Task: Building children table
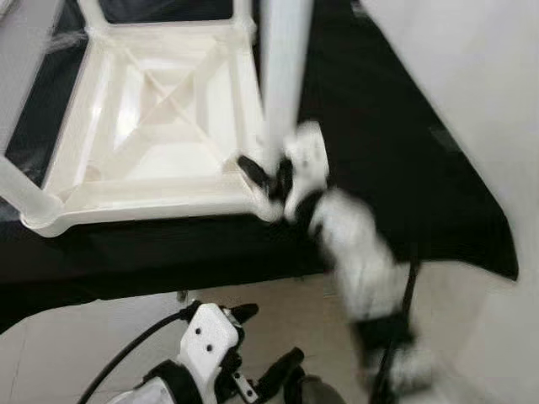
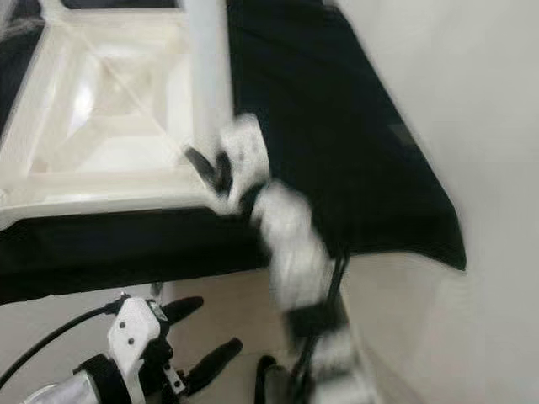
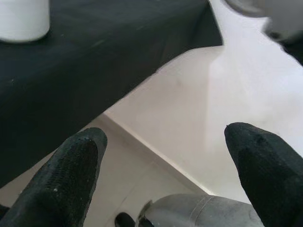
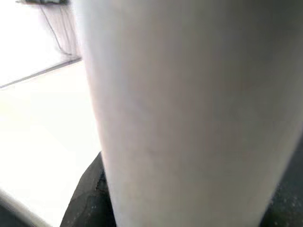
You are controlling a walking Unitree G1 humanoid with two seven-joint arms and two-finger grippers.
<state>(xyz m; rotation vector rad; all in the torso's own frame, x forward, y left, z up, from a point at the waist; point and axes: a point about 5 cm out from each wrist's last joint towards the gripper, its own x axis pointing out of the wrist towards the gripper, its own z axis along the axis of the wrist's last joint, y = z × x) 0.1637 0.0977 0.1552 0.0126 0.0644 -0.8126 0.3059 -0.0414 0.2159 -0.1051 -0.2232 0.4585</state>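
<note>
- Tabletop (image 1: 160, 118), white plastic, lies upside down on a black cloth (image 1: 396, 143), its ribbed underside with crossing braces facing up.
- White table leg (image 1: 285, 67) stands upright in the tabletop's near right corner socket; another leg (image 1: 21, 189) rises from the near left corner, and a third rises from the far left corner, out through the top edge of the head view.
- Right tool (image 1: 268, 172) is at the foot of the upright leg, just above the tabletop's near right corner. Its arm is smeared with motion blur, so the fingers are hard to read; one black finger (image 1: 253, 171) shows on the tabletop side of the leg.
- From the right wrist, the leg (image 4: 189, 113) is a broad white column pressed very close, with a dark finger (image 4: 90, 198) at its base. The fingers appear to sit on either side of the leg, though I cannot tell how firm the grip is.
- Left tool (image 1: 268, 345) is at about table height, out past the tabletop's near edge and over the pale floor (image 1: 59, 353), holding nothing.
- From the left wrist, its two black fingertips (image 3: 61, 184) stand wide apart, with floor and the black cloth's edge (image 3: 94, 85) between them; the tabletop's white corner (image 3: 23, 19) rests on the cloth beyond.
</note>
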